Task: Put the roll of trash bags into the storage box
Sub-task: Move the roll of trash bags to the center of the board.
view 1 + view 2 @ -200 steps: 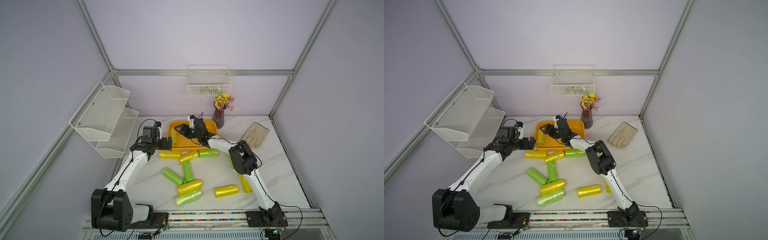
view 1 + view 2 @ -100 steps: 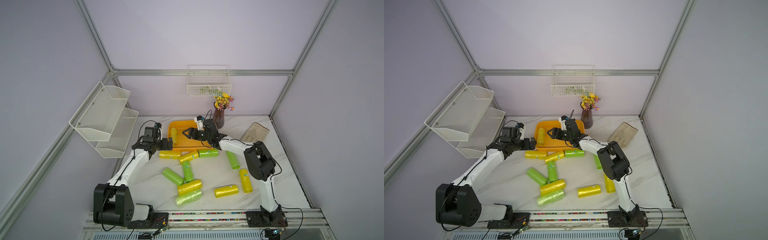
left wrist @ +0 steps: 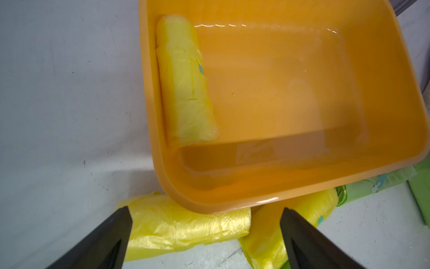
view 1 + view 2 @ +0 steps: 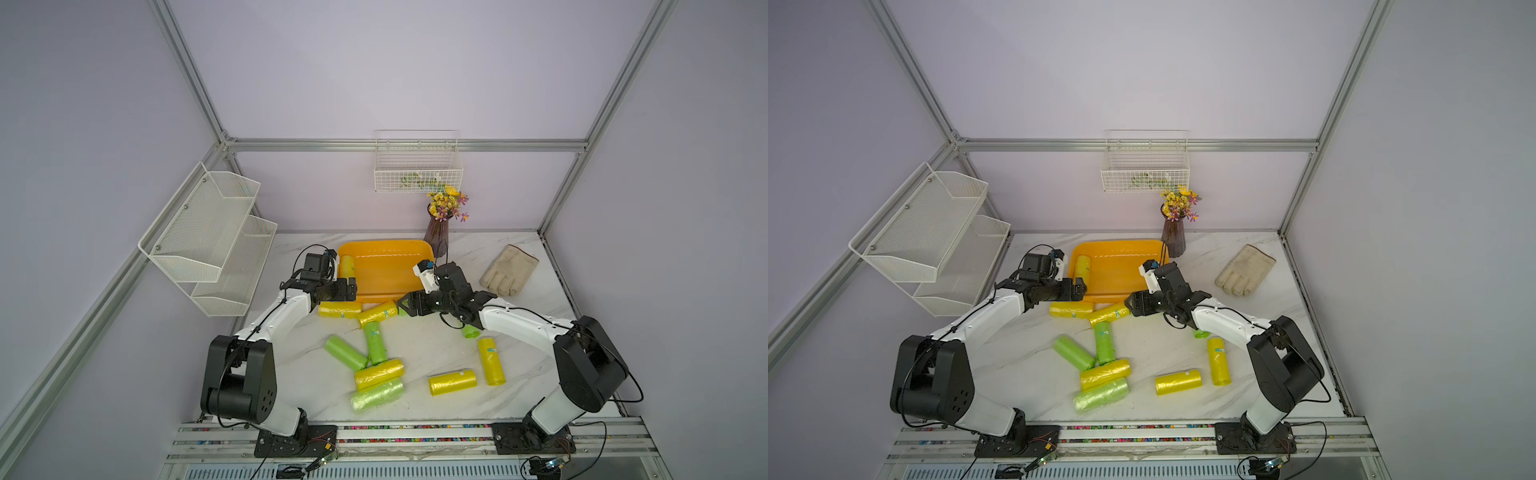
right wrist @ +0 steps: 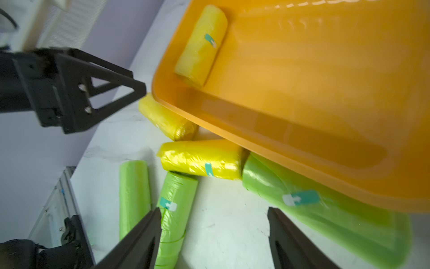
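Observation:
The orange storage box (image 4: 386, 270) (image 4: 1121, 270) sits at the back of the table, with one yellow roll of trash bags (image 4: 347, 266) (image 3: 183, 79) (image 5: 202, 44) lying along its left wall. My left gripper (image 4: 353, 289) (image 3: 206, 208) hovers open at the box's front left corner, above a yellow roll (image 3: 186, 223) on the table. My right gripper (image 4: 401, 307) (image 5: 214, 209) is open and empty at the box's front edge. A green roll (image 5: 302, 205) lies beside it, half under the rim.
Several yellow and green rolls lie loose on the table, among them a yellow one (image 4: 453, 382) and a green one (image 4: 345, 353). A vase of flowers (image 4: 438, 241) and a glove (image 4: 509, 270) stand at the back right, a white mesh rack (image 4: 208, 237) on the left.
My right gripper has drawn back from over the storage box to its front edge and opened slightly wider. The left gripper has come down a little and shifted slightly to the right. The yellow roll stays in the box.

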Available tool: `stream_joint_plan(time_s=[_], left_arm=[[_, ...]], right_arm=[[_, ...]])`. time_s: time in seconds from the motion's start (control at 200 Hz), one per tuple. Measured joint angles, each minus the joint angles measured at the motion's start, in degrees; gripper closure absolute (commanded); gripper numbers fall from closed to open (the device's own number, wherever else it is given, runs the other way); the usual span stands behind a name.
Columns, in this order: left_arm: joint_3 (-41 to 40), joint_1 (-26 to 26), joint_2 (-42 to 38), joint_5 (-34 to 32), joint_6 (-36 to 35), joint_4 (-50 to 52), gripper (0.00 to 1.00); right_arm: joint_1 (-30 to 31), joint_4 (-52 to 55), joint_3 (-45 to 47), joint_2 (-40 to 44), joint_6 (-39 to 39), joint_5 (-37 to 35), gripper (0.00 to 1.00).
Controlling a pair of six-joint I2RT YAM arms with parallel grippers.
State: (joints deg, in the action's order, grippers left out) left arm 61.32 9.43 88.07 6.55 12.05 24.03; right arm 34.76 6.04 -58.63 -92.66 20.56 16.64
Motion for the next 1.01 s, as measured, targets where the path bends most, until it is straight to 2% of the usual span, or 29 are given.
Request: stream_joint_plan(time_s=[0.33, 0.505, 0.64, 1.005], left_arm=[[3.91, 1.64, 2.51, 2.43, -1.38, -0.68, 0.00], [5.38, 1.64, 4.02, 3.50, -2.19, -0.81, 0.00], [7.13, 1.64, 5.97, 4.48, -2.19, -0.87, 0.00], [12.22, 1.64, 10.34, 7.21, -2.84, -0.81, 0.00]], right_arm=[[-2.73, 15.91, -0.83, 7.30, 1.16, -14.56, 0.22], [-6.08, 19.91, 6.03, 13.66, 5.57, -19.43, 0.22], [-7.69, 23.10, 11.43, 17.46, 9.03, -21.11, 0.23], [-12.11, 28.26, 18.71, 25.40, 16.79, -24.52, 0.23]])
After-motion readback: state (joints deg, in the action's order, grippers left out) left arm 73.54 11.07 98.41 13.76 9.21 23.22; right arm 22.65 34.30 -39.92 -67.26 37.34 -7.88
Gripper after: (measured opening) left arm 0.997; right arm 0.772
